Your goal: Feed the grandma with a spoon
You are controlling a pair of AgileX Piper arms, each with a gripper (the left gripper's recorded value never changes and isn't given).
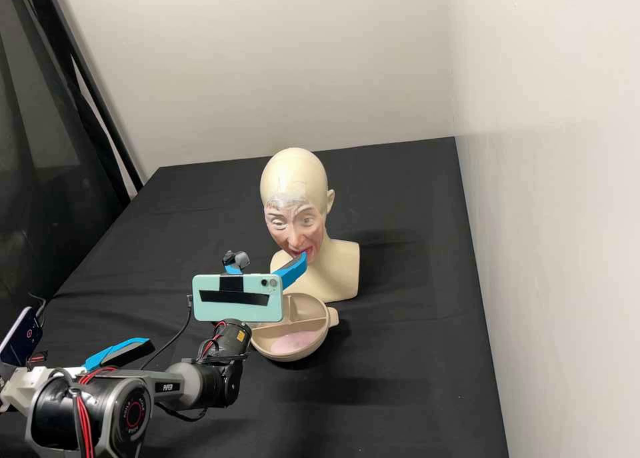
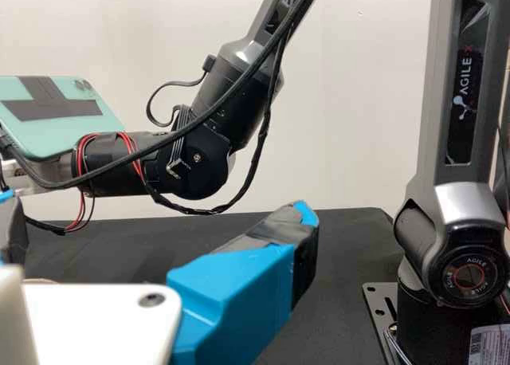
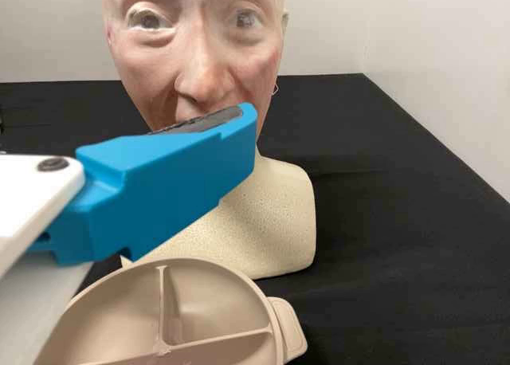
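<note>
At mouth of grandma [image 1: 298,208], right gripper [image 1: 291,270] hangs over bowl [image 1: 297,353].

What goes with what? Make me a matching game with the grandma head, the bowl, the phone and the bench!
Things:
1. grandma head
2. bowl
3. phone
4. bench

Descriptions:
A. black all over
B. mint green with strips of black tape
C. bald, with its mouth open
D. beige, split into sections inside

Pairs: 1-C, 2-D, 3-B, 4-A
</note>
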